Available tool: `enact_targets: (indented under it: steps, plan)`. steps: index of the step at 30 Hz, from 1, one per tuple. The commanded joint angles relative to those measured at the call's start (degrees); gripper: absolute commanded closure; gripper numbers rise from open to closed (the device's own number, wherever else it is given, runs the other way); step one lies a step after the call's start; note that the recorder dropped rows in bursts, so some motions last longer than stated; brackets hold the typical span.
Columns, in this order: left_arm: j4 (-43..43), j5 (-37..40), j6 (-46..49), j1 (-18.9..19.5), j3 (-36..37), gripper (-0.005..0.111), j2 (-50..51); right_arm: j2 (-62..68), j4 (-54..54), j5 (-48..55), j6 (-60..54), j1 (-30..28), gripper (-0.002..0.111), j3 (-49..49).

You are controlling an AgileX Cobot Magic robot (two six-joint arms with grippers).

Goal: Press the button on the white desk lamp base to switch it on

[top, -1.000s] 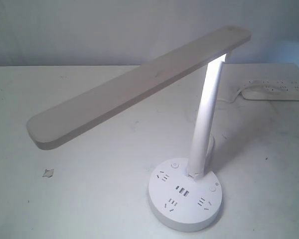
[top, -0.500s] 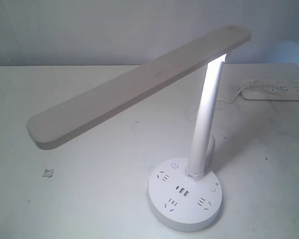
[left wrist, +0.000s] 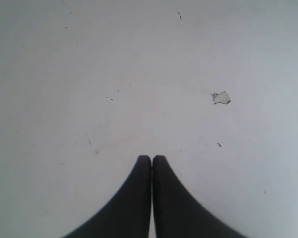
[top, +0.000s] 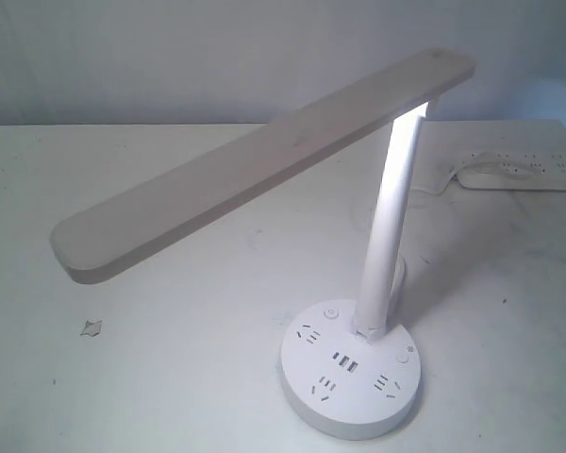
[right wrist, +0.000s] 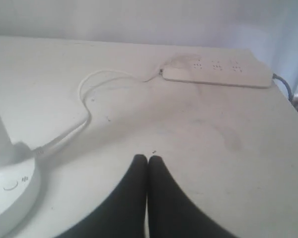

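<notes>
The white desk lamp [top: 264,160] stands on the table, and its stem [top: 389,226] is brightly lit just under the bar head. Its round white desk lamp base [top: 351,401] sits front right, with sockets and a USB row. The button [top: 403,359] with the tiny sun mark lies on the base's right side; a second small button [top: 331,312] lies at the back. In the right wrist view the base [right wrist: 25,198] and the button [right wrist: 10,185] show at the edge, well apart from my shut, empty right gripper [right wrist: 148,157]. My left gripper [left wrist: 152,157] is shut over bare table. Neither gripper shows in the exterior view.
A long white power strip [top: 524,173] lies at the back right, also seen in the right wrist view as the power strip [right wrist: 216,72], with the lamp's white cord [right wrist: 84,99] looping to it. A small scrap [left wrist: 221,97] lies on the table near the left gripper.
</notes>
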Motion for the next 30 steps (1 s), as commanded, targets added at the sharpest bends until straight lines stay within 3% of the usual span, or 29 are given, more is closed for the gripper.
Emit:
enact_targets:
  steps: [1, 15, 22, 30]
  plan:
    - [-0.43, 0.25, -0.06, -0.01, 0.05, 0.107, -0.21, -0.33, 2.7, 0.05, -9.62, -0.02, 0.108, 0.11]
    - [-0.43, 0.25, -0.06, -0.01, 0.05, 0.107, -0.21, -0.33, -4.69, -1.9, -9.47, -0.02, 0.108, 0.11]
    - [-0.43, 0.25, -0.06, -0.01, 0.05, 0.107, -0.21, -0.33, -5.08, -1.9, 5.04, -0.02, 0.108, 0.11]
    - [-0.43, 0.25, -0.06, -0.01, 0.05, 0.107, -0.21, -0.33, -5.08, -0.22, 5.19, -0.02, 0.108, 0.11]
